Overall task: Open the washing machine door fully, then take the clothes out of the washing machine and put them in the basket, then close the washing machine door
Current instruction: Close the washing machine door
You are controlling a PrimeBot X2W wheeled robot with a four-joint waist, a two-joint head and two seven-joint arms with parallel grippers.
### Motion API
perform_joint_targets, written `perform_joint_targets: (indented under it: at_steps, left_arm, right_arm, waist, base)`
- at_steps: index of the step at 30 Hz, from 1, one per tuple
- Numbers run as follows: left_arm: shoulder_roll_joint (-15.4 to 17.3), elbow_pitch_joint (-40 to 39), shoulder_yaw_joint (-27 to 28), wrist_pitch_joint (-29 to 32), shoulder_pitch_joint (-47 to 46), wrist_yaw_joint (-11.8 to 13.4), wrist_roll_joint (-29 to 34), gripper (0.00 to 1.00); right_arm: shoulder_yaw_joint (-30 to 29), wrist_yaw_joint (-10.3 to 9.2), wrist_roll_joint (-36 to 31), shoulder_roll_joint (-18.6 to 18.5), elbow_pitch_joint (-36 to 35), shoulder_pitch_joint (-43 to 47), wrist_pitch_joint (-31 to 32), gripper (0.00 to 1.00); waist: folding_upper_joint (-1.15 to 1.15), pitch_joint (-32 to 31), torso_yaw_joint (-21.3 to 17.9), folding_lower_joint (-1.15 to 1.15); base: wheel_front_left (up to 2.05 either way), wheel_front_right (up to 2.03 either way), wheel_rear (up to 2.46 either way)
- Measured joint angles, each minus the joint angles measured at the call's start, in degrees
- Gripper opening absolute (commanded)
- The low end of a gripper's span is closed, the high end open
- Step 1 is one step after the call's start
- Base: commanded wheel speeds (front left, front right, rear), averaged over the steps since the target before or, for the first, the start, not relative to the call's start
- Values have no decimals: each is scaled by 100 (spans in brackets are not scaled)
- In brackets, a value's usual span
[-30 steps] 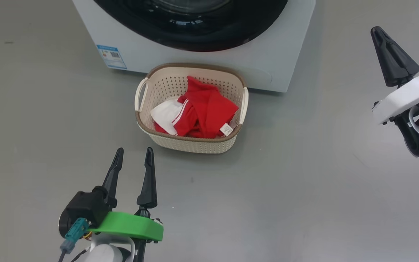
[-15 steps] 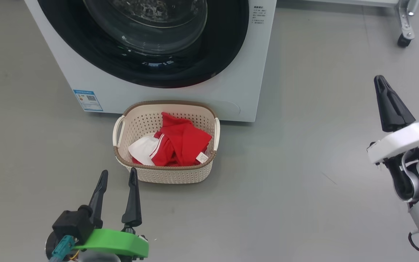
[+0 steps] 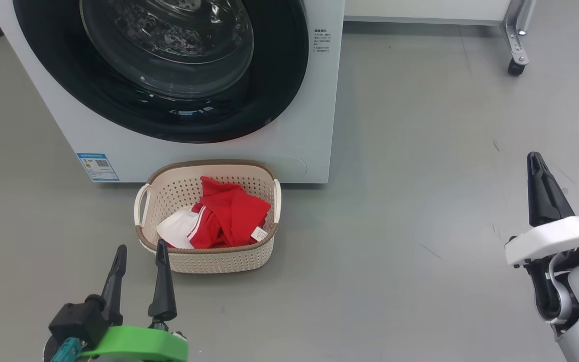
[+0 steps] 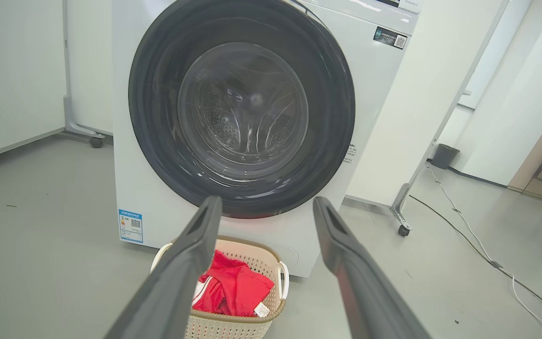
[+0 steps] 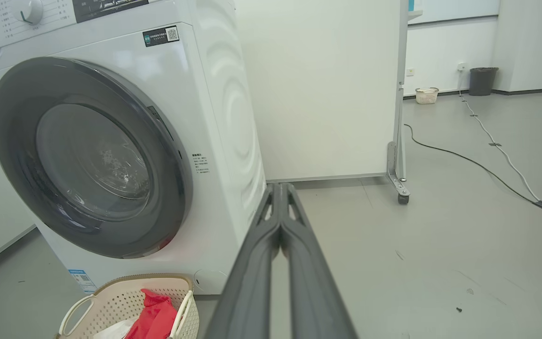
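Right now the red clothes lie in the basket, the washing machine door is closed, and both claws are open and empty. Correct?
Not quite. The right claw is shut, with nothing in it, as the right wrist view shows. The left claw is open and empty, the clothes lie in the basket, and the washing machine door is closed.

The washing machine door (image 3: 282, 75) is closed on the washing machine (image 3: 297, 151). The basket (image 3: 219, 261) stands just before it, holding the clothes (image 3: 229, 218). The left gripper (image 3: 141, 246) has its fingers (image 3: 163, 286) apart; those of the right gripper (image 3: 535, 163) are together.
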Motion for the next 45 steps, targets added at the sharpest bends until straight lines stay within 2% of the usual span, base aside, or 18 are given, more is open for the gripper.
perform_joint_targets:
  at_steps: [11, 12, 13, 14, 36, 45]
  left_arm:
    - [1, -8, 41, 0, 106, -107, 44, 100]
    - [1, -4, 40, 0, 109, -121, 44, 100]
    - [1, 5, 41, 0, 111, -124, 44, 100]
    - [1, 19, 41, 0, 114, -140, 44, 100]
    - [1, 180, 30, 0, 214, -179, -10, 100]
    - [1, 218, 26, 0, 214, -193, 49, 100]
  right_arm:
    - [-353, -47, -170, 204, -416, 790, 0, 0]
    - [-357, -47, -207, 219, -450, 865, 0, 34]
    - [-354, -47, -278, 220, -482, 928, 0, 75]
    - [-356, -47, -356, 216, -519, 985, 0, 100]
    - [-639, -31, -869, 511, -1007, 1666, 0, 100]
    - [-678, 46, -989, 581, -1045, 1719, 0, 100]
  waist:
    - [0, -30, -134, 0]
    - [0, -31, -139, 0]
    - [0, -32, -145, 0]
    - [0, -33, -150, 0]
    - [0, -43, -166, 0]
    - [0, -66, -158, 0]
  base:
    - [0, 0, 0]
    - [0, 0, 0]
    - [0, 0, 0]
    - [0, 0, 0]
    - [0, 0, 0]
    - [0, 0, 0]
